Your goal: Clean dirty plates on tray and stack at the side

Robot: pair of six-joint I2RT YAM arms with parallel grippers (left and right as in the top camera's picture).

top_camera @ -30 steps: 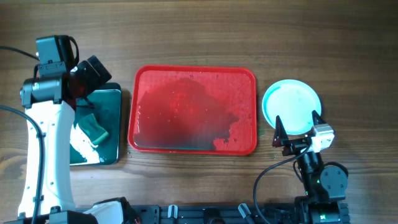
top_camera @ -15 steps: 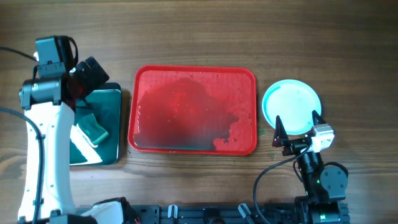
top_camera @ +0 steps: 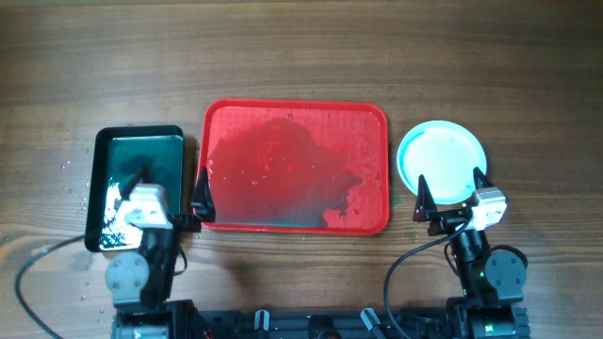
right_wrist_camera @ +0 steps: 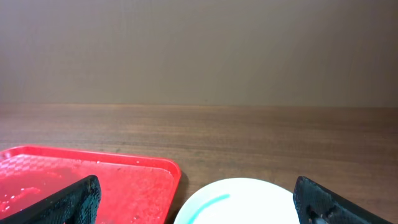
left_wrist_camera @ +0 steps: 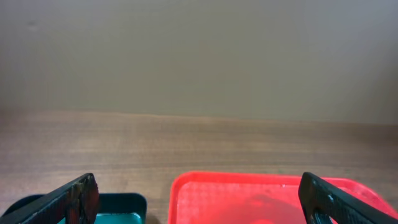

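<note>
The plates [top_camera: 442, 160] sit stacked on the table right of the red tray [top_camera: 292, 104]; the top one is white over a turquoise rim. In the right wrist view the top plate [right_wrist_camera: 249, 202] carries a thin teal streak. The tray holds no plate, only a wet film, and shows in the left wrist view [left_wrist_camera: 249, 186] and the right wrist view [right_wrist_camera: 93, 174]. My left gripper [top_camera: 171, 188] is open and empty, its fingers [left_wrist_camera: 199, 205] straddling the gap between basin and tray. My right gripper [top_camera: 450, 193] is open and empty at the stack's near edge [right_wrist_camera: 199, 208].
A black basin with green inside [top_camera: 139, 131] stands left of the tray, with water glinting in it; its corner shows in the left wrist view [left_wrist_camera: 124, 200]. Bare wooden table lies behind the tray and plates.
My left arm has pulled back from over the basin to a raised pose at the front left, uncovering the basin. The right arm and plates have not moved.
</note>
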